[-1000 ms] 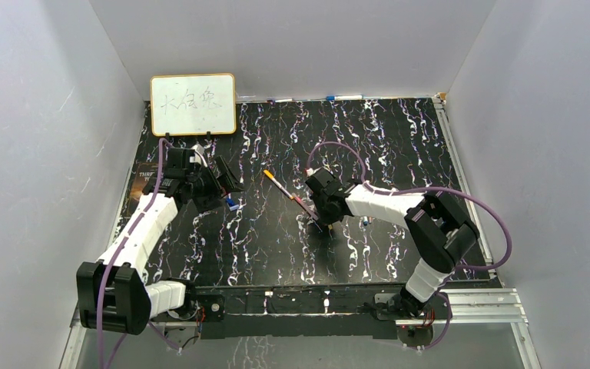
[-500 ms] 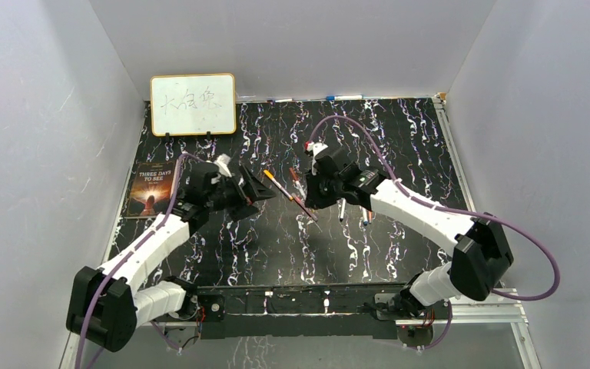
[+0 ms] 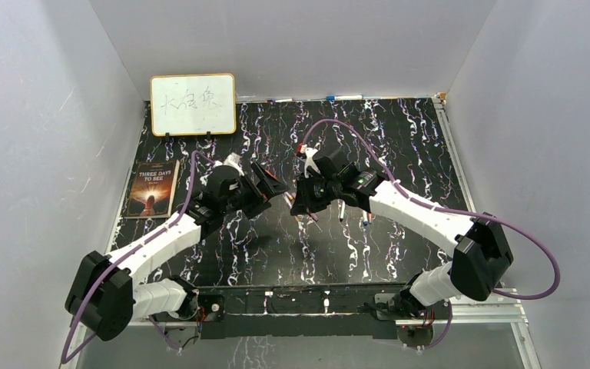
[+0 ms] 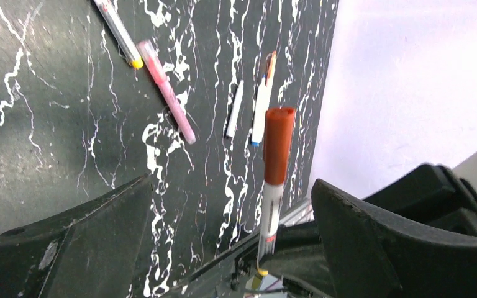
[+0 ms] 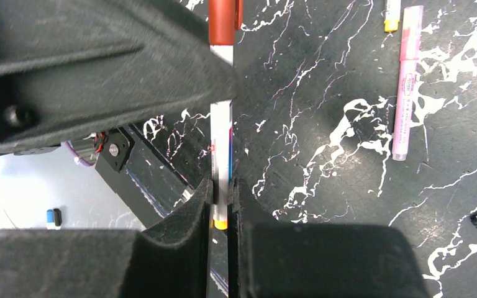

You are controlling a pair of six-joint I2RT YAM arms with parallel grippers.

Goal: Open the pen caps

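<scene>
Closing in since half a second ago, both arms now meet over the table (image 3: pixel 399 146). The right gripper (image 5: pixel 222 197) pinches the white pen barrel (image 5: pixel 222 133), its red cap (image 4: pixel 279 144) pointing to twelve o'clock between the spread, empty jaws of the left gripper (image 4: pixel 231 183). Clamping that cap looks next. A pink pen (image 4: pixel 166 91) lies at ten o'clock.

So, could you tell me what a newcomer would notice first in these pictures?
Mid-table, the right gripper is shut on a white pen, and the open left gripper faces its red cap. A whiteboard stands at the far left, a book lies nearer, and a pink pen lies on the black table.
</scene>
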